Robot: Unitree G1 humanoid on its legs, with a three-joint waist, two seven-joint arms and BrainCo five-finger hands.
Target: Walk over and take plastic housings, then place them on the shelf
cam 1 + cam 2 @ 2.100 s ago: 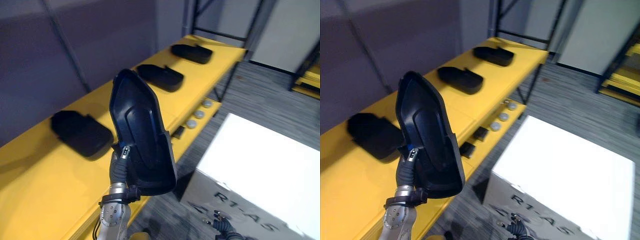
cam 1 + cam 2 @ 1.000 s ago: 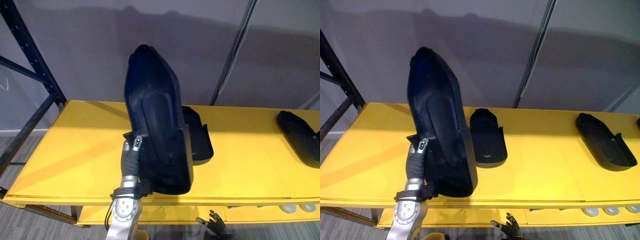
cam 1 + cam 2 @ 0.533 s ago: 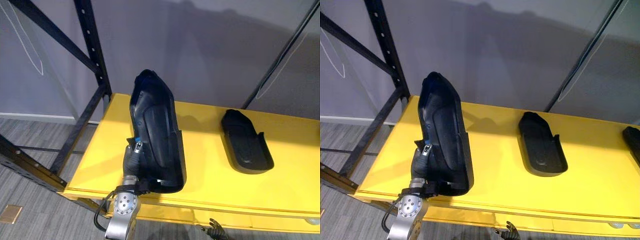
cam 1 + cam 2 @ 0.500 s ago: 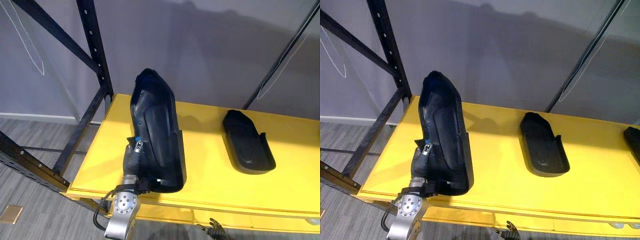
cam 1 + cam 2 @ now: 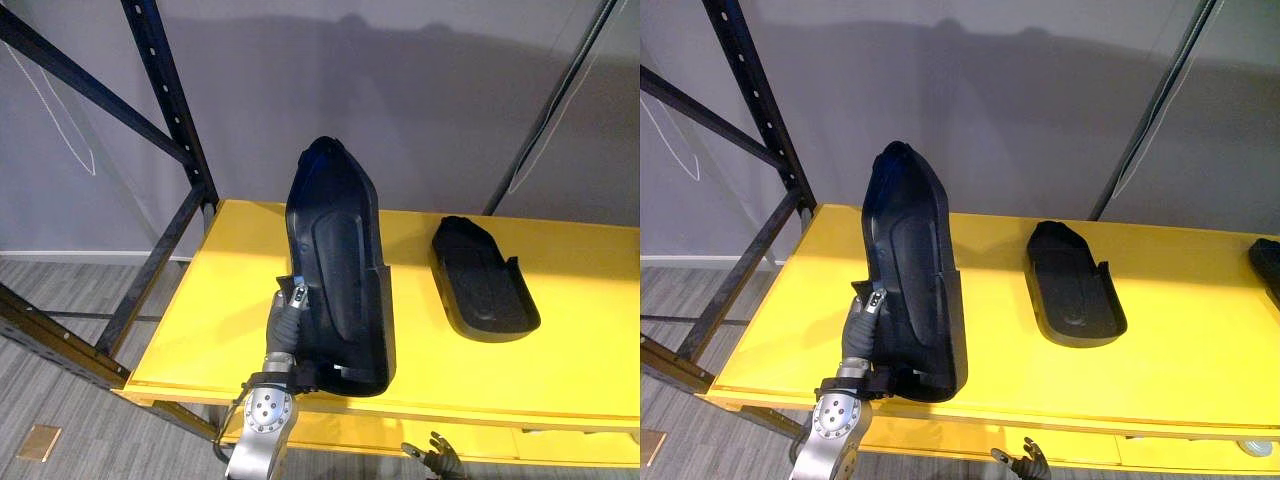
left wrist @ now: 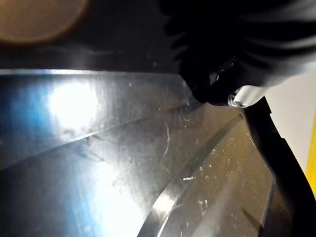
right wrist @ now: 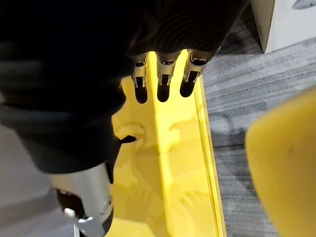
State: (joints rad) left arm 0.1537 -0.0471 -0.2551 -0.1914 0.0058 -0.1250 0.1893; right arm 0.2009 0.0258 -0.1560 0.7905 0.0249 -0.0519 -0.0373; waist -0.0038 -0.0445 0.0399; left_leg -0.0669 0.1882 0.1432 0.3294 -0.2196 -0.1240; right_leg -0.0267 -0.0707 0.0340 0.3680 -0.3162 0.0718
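Plastic housing (image 5: 337, 270) is stood on end, hollow side facing the head camera. The left hand (image 5: 287, 322) has its fingers clamped on the lower left edge. It sits over the front part of the yellow shelf (image 5: 590, 340). Can't tell whether its bottom end touches the deck. Second housing (image 5: 485, 278) lies flat and open side up to the right, well apart. Rack upright (image 5: 170, 110) stands at the shelf's left end. Right hand (image 7: 163, 81) hangs low, below the shelf's front edge, fingers straight and empty.

Step in hand looks like the set-down. Best done by tipping the top away and down so the part ends flat and open side up. It should lie parallel to the second housing, in the bare patch between that and the left end. Whole footprint should stay behind the front lip, since the part is long and would likely overhang if laid crosswise. Land the bottom end first, lower the rest, then let go. Releasing while upright risks a topple.
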